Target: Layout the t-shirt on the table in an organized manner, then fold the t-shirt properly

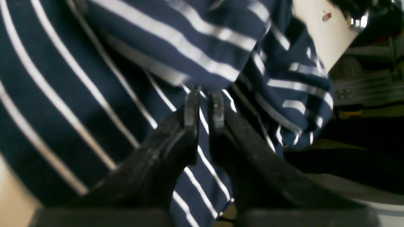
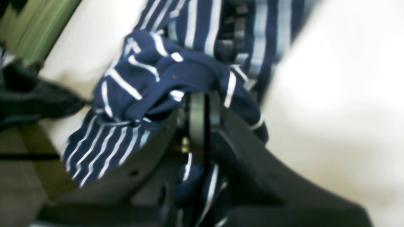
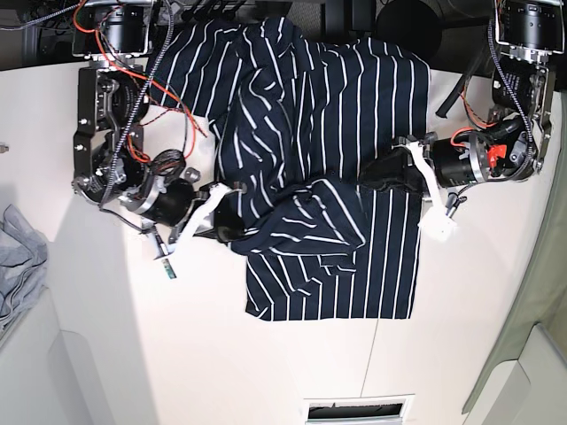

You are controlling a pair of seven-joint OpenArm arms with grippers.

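Across the middle of the cream worktop the t-shirt lies bunched, its top half crumpled toward twelve o'clock and a flatter striped panel running down to six o'clock. At nine o'clock of the cloth, the right gripper is clamped on the shirt's edge; the right wrist view shows the right gripper with jaws pressed together and navy folds draped over and below them. Over at three o'clock, the left gripper sits on the fabric, and its own camera shows the left gripper nearly closed, tips buried in striped cloth, so it looks pinched on a thin layer of the shirt.

This cloth reads as light, soft and floppy: it sags wherever it is unsupported and folds over itself, as the doubled flap near the centre shows. It won't slip much, but a one-layer pinch could drag only the top sheet. Better holds, I'd judge, are hems, shoulder seams or sleeve edges, taken at two well-apart points and drawn outward together. Spreading is still unfinished; folding has not begun.
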